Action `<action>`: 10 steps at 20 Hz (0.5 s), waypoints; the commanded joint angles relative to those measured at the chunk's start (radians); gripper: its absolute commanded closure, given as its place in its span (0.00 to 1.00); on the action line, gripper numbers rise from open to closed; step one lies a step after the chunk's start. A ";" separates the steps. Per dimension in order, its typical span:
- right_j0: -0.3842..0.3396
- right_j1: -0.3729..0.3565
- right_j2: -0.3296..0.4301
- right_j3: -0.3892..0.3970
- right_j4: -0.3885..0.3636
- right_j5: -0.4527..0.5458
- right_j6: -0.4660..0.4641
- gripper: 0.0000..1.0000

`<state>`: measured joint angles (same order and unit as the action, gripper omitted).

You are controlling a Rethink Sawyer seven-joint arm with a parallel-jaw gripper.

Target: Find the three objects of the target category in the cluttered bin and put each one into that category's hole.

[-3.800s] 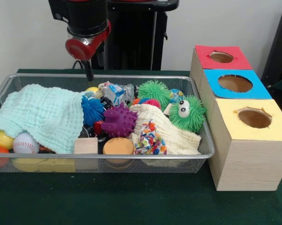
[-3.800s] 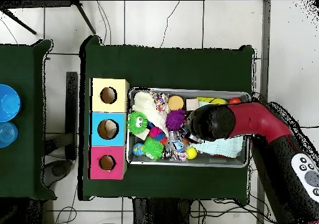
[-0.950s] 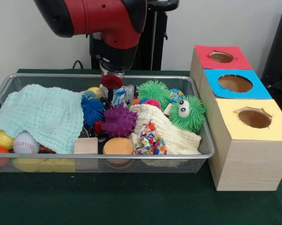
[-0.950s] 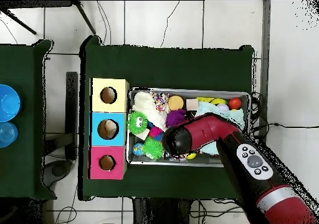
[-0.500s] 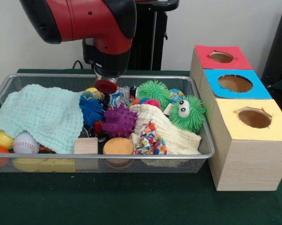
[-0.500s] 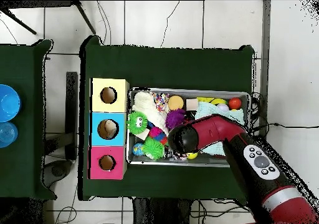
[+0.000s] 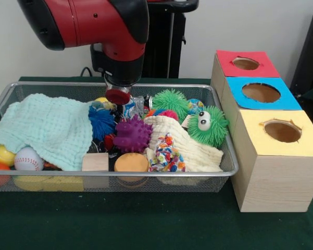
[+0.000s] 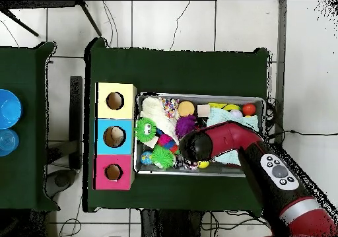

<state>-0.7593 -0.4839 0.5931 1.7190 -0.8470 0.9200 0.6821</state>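
- The gripper (image 7: 117,96) is being shown in the upper-left-centre of the front view, hanging from the red and black arm (image 7: 88,21) over the back part of the bin (image 7: 226,140).
- Only a round red end cap is being seen at the tool tip; the fingers are being hidden, so apart or together cannot be told.
- One clear packet (image 7: 135,105) with blue and red print is being seen just right of and below the red tip, at the back of the bin; contact cannot be told.
- In the overhead view the arm is being seen coming in from the lower right, and its dark end (image 8: 190,148) is covering the bin's middle; the packets are not being made out there.
- The bin (image 8: 263,102) is being shown at centre frame in that view, on the green table (image 8: 178,66).
- A mint cloth (image 7: 44,127) is being shown draped over the bin's left half in the front view, with a baseball (image 7: 28,159) and a yellow ball (image 7: 2,154) below it at the left edge.
- A blue spiky ball (image 7: 102,123) and a purple spiky ball (image 7: 132,134) are being shown at centre, side by side.
- A cream cloth (image 7: 185,148) is lying right of centre, with the confetti-patterned bundle (image 7: 165,153) on it.
- A green fuzzy toy with eyes (image 7: 208,126) is sitting at the bin's right end.
- Three boxes are being shown right of the bin: red-topped box (image 7: 245,65) at the upper right, blue-topped box (image 7: 260,94) in the middle, yellow-topped box (image 7: 281,133) lowest in frame, each with a round hole.
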 commanded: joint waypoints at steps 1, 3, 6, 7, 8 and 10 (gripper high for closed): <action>-0.028 0.119 -0.021 -0.012 -0.045 -0.050 -0.084 1.00; -0.033 0.120 -0.015 -0.008 -0.040 -0.056 -0.087 1.00; -0.037 0.112 -0.004 0.003 -0.026 -0.068 -0.075 1.00; -0.034 0.096 0.007 0.012 -0.008 -0.071 -0.057 1.00; -0.038 0.078 0.019 0.023 0.012 -0.061 -0.057 1.00; -0.058 0.007 0.067 0.064 0.082 -0.019 -0.073 1.00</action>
<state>-0.7747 -0.4836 0.6013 1.7219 -0.8156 0.9200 0.6821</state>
